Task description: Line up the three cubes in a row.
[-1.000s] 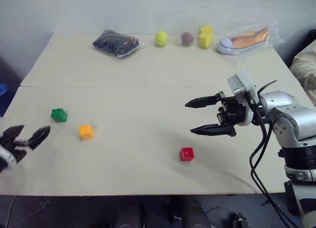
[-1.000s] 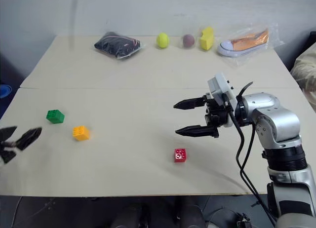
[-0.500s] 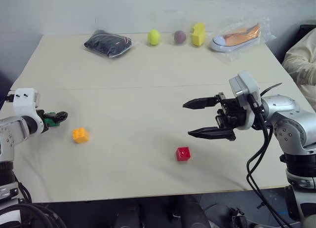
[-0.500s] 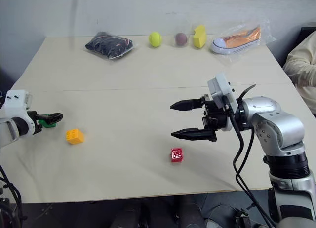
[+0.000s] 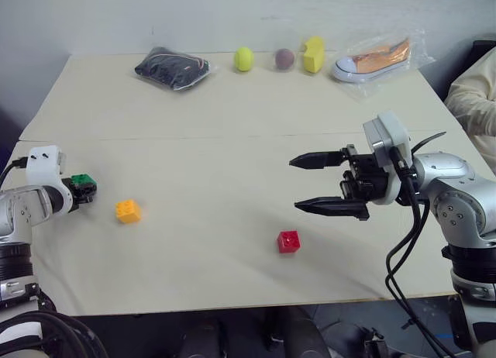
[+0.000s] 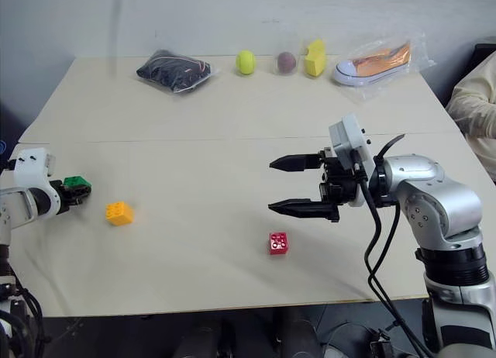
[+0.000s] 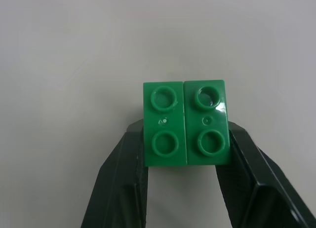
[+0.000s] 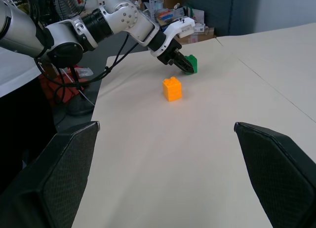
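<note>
Small green plastic studded cube (image 7: pixel 186 122): at the far left of the head views, mid-height, on the pale beige surface (image 5: pixel 232 141). Pinched between the two black fingers (image 7: pixel 123 183) of the left end effector (image 5: pixel 80 189), one finger against each side face; studs face the wrist camera. The left end effector is closed on it.

Small orange-yellow plastic studded cube (image 5: pixel 128 211): just to the right of the green cube in the head views, slightly lower in the frame, apart from it, resting free on the surface.

Small red plastic studded cube (image 5: pixel 289 241): lower centre of the frame, well apart from the other two, resting free on the surface.

Right end effector (image 5: pixel 314 184): right of centre, above the red cube in the frame, fingers pointing toward the frame's left and spread wide apart, holding nothing.

Back row, along the top edge of the surface, left to right: black bundle in clear plastic wrap (image 5: pixel 172 67); yellow-green ball (image 5: pixel 244 59); dark reddish ball (image 5: pixel 284 58); yellow sponge-like block (image 5: pixel 313 54); white and orange sneaker in a clear bag (image 5: pixel 380 57).

Far right edge of the frame: a person's pale sleeve (image 5: pixel 474 94).
</note>
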`<state>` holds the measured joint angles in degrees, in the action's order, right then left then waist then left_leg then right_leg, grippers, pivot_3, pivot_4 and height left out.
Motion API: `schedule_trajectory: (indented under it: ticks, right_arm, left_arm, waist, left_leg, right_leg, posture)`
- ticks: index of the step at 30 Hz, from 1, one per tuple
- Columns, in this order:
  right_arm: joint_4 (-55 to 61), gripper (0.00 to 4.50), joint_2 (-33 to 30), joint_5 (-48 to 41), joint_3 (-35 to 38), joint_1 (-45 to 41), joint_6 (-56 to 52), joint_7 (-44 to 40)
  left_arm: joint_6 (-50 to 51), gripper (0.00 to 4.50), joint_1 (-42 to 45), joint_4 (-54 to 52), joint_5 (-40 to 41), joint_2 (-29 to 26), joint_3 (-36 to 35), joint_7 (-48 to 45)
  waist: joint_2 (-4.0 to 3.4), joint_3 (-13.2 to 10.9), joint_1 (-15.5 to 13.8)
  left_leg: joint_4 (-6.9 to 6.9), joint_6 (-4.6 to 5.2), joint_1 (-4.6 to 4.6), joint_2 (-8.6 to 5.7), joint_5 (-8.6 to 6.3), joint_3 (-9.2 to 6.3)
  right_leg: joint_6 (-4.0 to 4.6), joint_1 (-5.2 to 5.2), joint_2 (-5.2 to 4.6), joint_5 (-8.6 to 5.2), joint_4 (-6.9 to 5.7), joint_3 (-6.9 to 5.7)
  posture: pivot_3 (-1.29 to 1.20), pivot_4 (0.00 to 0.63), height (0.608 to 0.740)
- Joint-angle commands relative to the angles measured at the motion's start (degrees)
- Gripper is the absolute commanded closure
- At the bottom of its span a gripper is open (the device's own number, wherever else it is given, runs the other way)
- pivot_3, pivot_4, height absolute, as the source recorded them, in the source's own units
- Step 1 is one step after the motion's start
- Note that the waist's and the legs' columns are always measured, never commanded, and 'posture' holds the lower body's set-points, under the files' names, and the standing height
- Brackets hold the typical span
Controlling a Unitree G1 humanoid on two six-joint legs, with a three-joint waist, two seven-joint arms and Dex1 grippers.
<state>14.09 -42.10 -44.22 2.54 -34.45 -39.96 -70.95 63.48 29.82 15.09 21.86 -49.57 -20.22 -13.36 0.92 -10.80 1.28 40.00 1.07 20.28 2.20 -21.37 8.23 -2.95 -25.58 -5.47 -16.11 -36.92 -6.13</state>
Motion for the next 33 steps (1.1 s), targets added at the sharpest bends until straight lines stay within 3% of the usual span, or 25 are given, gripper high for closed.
schedule_trajectory:
  ticks: [1,6,9,12,15,18,26,33]
  right_arm:
    - [1.73,0.00,-0.54,-1.42,1.41,-0.27,0.37,-0.27]
    - [1.15,0.00,-1.70,-0.51,1.10,0.23,0.78,-1.50]
    - [0.59,0.00,-3.51,1.23,0.68,1.48,2.16,-3.53]
    - [0.01,0.00,-6.53,4.11,0.16,3.78,4.50,-5.72]
    - [0.68,0.00,-9.13,6.63,0.12,6.18,6.80,-7.22]
    - [2.01,0.00,-11.39,7.65,0.91,9.08,8.22,-8.28]
    - [7.05,0.00,-15.83,9.06,4.42,20.19,10.76,-8.31]
    - [9.27,0.00,-16.28,9.25,6.73,25.12,11.23,-6.78]
  left_arm:
    - [-3.13,3.01,0.73,0.51,-1.95,-1.30,0.38,-1.63]
    - [-8.18,3.01,1.22,1.79,-3.07,-3.11,2.31,-7.12]
    - [-12.36,3.01,1.57,-2.68,0.03,-4.98,4.45,-18.17]
    - [-22.03,3.01,0.00,-14.58,3.00,-7.08,8.01,-32.76]
    - [-20.96,3.01,-1.44,-23.65,9.18,-7.80,9.89,-42.78]
    - [-19.65,3.01,-3.92,-35.25,12.76,-8.59,17.19,-50.49]
    - [-26.53,3.01,-3.05,-36.51,0.70,-1.26,37.19,-50.61]
    - [-30.26,3.01,-0.26,-31.04,-5.77,3.03,42.09,-51.12]
  waist:
    - [0.00,0.00,0.02]
    - [0.00,0.00,0.00]
    - [0.01,0.00,-0.05]
    - [0.03,0.00,-0.79]
    - [0.03,0.00,-1.08]
    - [0.02,0.00,-1.11]
    - [0.02,0.00,-1.43]
    - [0.03,-0.01,-1.60]
  left_leg:
    - [0.00,0.00,0.00,0.00,0.00,0.00]
    - [0.00,0.00,0.00,0.00,0.00,0.01]
    - [0.01,0.00,0.01,0.00,0.00,0.01]
    - [0.02,0.00,0.05,-0.02,0.00,0.01]
    - [0.04,0.00,0.04,-0.06,-0.01,0.04]
    - [0.03,-0.01,0.00,-0.05,0.00,0.07]
    - [0.07,0.00,-0.12,-0.10,0.09,0.13]
    - [0.09,0.09,-0.08,-0.13,0.13,0.09]
  right_leg:
    - [0.00,0.00,0.00,0.00,0.00,0.00]
    - [0.00,0.00,0.00,0.00,0.00,-0.01]
    - [0.00,0.00,0.00,0.00,0.02,-0.01]
    - [0.00,-0.01,-0.02,0.00,0.05,-0.03]
    - [-0.01,-0.01,-0.07,0.01,0.06,0.03]
    - [-0.02,0.00,-0.02,0.01,0.09,0.06]
    - [-0.02,0.02,0.06,0.00,0.11,0.17]
    - [-0.02,0.04,0.02,0.01,0.13,0.16]
  posture:
    - [0.00,0.150,0.740]
    - [0.00,0.150,0.740]
    - [0.00,0.150,0.740]
    - [0.00,0.150,0.740]
    - [0.00,0.150,0.740]
    - [0.00,0.150,0.740]
    - [0.00,0.150,0.740]
    - [0.00,0.150,0.740]
